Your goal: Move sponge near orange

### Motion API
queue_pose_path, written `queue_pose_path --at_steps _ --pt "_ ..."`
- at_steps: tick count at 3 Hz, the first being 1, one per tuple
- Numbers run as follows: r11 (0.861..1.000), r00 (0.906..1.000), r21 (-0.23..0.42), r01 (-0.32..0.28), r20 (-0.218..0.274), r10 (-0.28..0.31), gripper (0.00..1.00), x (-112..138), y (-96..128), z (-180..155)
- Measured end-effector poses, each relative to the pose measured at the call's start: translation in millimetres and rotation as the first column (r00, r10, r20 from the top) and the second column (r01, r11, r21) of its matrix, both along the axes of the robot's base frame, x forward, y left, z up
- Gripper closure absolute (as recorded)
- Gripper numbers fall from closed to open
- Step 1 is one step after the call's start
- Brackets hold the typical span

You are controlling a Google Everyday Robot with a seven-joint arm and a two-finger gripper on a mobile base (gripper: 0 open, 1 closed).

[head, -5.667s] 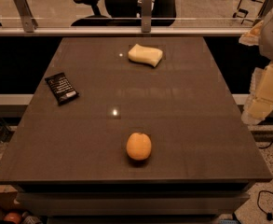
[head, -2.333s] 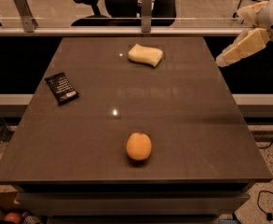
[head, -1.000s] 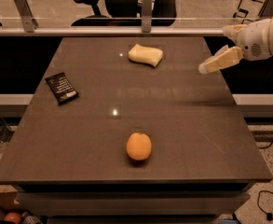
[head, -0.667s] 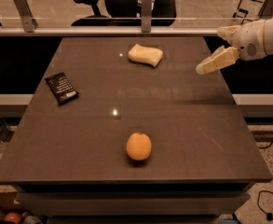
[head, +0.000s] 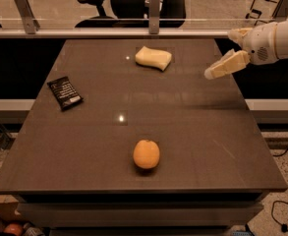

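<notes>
The pale yellow sponge lies on the far middle of the dark table. The orange sits near the front middle of the table, well apart from the sponge. My gripper hangs above the table's far right part, to the right of the sponge and a little nearer. Its cream fingers are spread apart and hold nothing.
A flat black snack packet lies at the table's left side. A railing with glass runs behind the far edge, with office chairs beyond it. The table's right edge lies just below my arm.
My gripper has come from the right side of the table, down and leftward, and now hangs over the far right part, closer to the sponge. Sponge, orange and packet have not moved.
</notes>
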State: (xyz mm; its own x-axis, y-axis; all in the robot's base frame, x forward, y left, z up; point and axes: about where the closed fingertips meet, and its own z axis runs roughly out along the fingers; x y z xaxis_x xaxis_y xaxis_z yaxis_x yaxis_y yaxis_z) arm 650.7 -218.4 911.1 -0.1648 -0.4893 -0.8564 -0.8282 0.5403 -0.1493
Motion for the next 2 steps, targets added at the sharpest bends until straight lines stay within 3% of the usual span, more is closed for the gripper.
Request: queue_pose_path --at_steps 2 --pt "0.997 0.9992 0.067 -0.029 0.029 0.027 0.0 21.8 19.4 -15.3"
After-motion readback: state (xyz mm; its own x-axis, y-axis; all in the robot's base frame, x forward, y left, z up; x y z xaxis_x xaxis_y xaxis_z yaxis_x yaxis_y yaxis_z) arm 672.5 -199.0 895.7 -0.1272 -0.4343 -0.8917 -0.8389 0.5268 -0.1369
